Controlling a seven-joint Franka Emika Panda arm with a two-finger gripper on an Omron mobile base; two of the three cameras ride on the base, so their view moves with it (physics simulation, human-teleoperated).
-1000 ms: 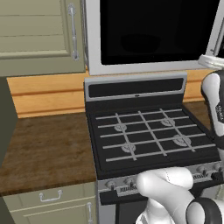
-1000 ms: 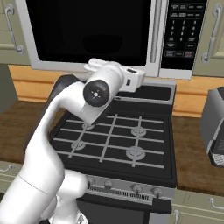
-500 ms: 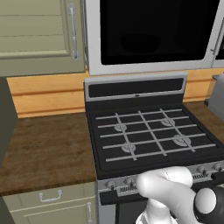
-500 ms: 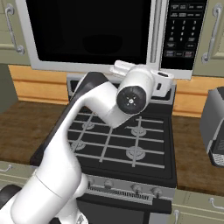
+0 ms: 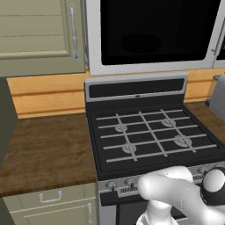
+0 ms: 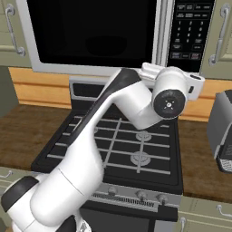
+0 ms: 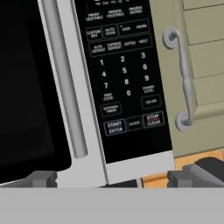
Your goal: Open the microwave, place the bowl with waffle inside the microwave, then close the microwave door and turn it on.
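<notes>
1. Hand view, nearest: the two dark fingers [image 7: 41,178] stand at the lower left and lower right of the picture, spread wide and released, with nothing between them.
2. Hand view, just beyond the fingers: the microwave [image 7: 131,162] shows its lower right front corner, tilted in the picture. Its silver-grey frame runs along the bottom edge.
3. Hand view: the door [image 7: 26,109] of black glass is shut and takes the left part. Its long silver handle [image 7: 65,83] runs down the door's right edge, and its lower end stops above the door's bottom corner.
4. Hand view: right of the handle is the black keypad [image 7: 127,83] with number keys and, near its bottom, a start key and a stop key.
5. Hand view: right of the microwave hangs an olive-green cabinet [image 7: 205,65] with a curved metal pull [image 7: 183,78].
6. Right base view, near: the white arm [image 6: 90,154] rises from the lower left and bends over the stove [image 6: 118,154]. The hand is up at the microwave's lower right corner, below the keypad [image 6: 188,34].
7. Right base view: a grey appliance [image 6: 222,131] stands on the bench [image 6: 199,167] right of the stove.
8. Left base view: brown bench [image 5: 44,149] lies left of the stove [image 5: 149,140], with drawers below its front edge.
9. Left base view, far: the microwave [image 5: 154,35] is mounted above the stove's back edge, door shut, and a green cabinet [image 5: 39,35] adjoins its left side.
10. I cannot tell where the bowl is.
</notes>
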